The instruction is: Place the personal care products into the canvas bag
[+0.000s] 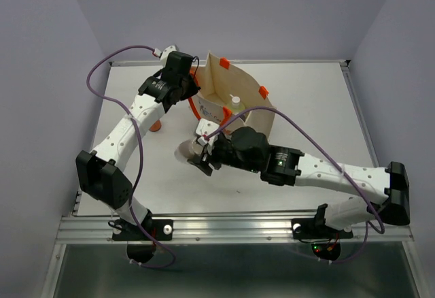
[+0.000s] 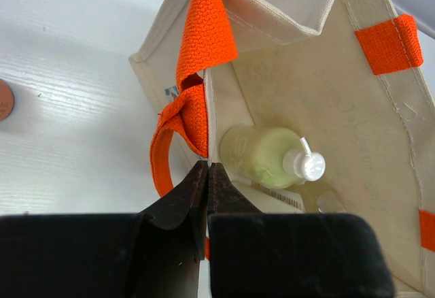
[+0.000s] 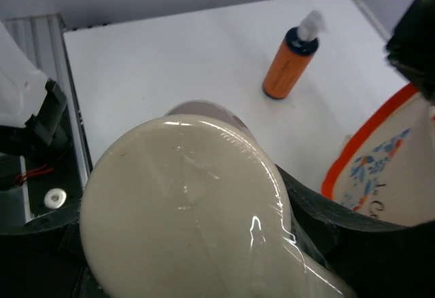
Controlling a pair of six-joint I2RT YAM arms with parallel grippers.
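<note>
White table (image 1: pixel 306 101): right gripper (image 1: pixel 198 158) clasps whitish bottle (image 3: pixel 183 203), bag (image 1: pixel 245 84) just beyond; left gripper (image 2: pixel 207 175) pinches its rim.

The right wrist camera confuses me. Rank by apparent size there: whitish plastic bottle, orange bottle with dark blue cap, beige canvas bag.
1. whitish plastic bottle, looming because it sits nearest the lens.
2. beige canvas bag, just a corner in frame.
3. orange bottle with dark blue cap.
True sizes are unsure.

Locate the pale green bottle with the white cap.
In the left wrist view, the pale green bottle sits inside the canvas bag, just beyond the left pincer, which pinches the bag's rim.
</note>
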